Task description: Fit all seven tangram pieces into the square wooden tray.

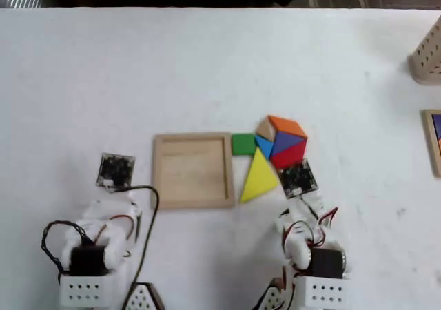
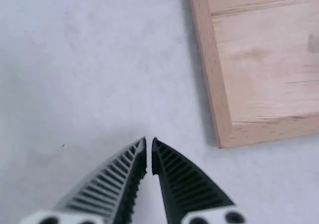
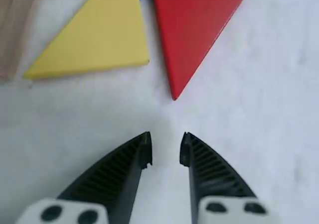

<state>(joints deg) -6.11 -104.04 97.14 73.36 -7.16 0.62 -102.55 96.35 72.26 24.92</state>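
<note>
The square wooden tray (image 1: 193, 169) lies empty at the table's middle; its corner (image 2: 219, 99) is just ahead and to one side of my left gripper (image 2: 148, 152), which is shut over bare table. Right of the tray the pieces lie clustered: green square (image 1: 242, 143), yellow triangle (image 1: 260, 178), blue triangle (image 1: 264, 146), red triangle (image 1: 288, 155), purple piece (image 1: 288, 140), orange piece (image 1: 286, 125) and a tan triangle (image 1: 265, 129). My right gripper (image 3: 165, 149) stands slightly open, empty, just short of the red triangle's (image 3: 194, 30) tip, with the yellow triangle (image 3: 99, 40) beside it.
A perforated wooden block (image 1: 427, 58) stands at the far right edge, and a second tray (image 1: 433, 141) holding coloured pieces lies below it. A black cable (image 1: 150, 217) loops beside the left arm (image 1: 103, 238). The right arm (image 1: 310, 251) sits at the front edge.
</note>
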